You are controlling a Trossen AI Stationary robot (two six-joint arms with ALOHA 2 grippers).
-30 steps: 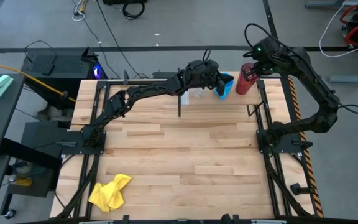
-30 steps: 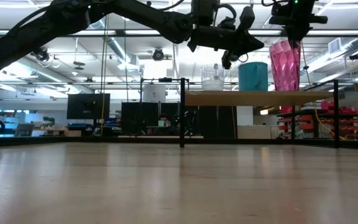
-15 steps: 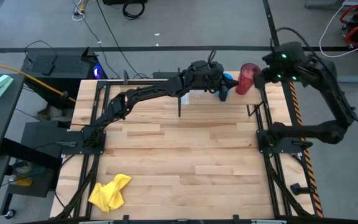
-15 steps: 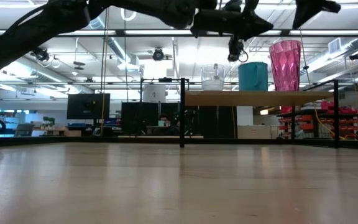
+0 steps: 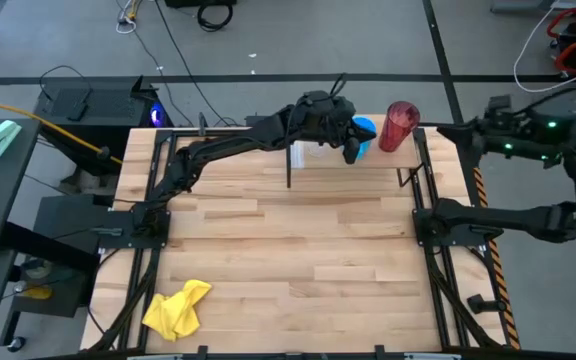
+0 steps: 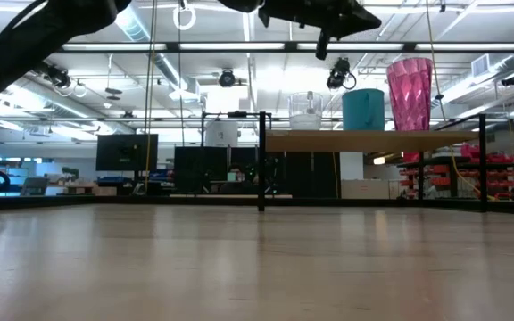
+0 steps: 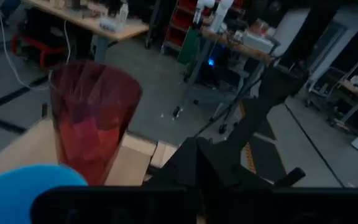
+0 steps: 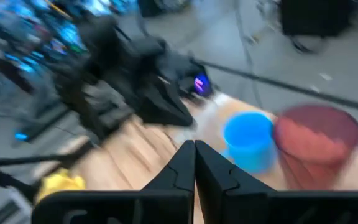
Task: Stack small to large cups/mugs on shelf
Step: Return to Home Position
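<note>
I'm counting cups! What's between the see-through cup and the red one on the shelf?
The blue mug stands between the clear cup and the red tumbler on the shelf, seen plainly in the low view.

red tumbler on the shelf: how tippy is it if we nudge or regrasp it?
Probably tippy: the red tumbler is tall and wider at the rim than at its base. Likely light and stiff: it looks like translucent faceted plastic, seemingly empty. A high side push might knock it into the blue mug close beside it.
</note>
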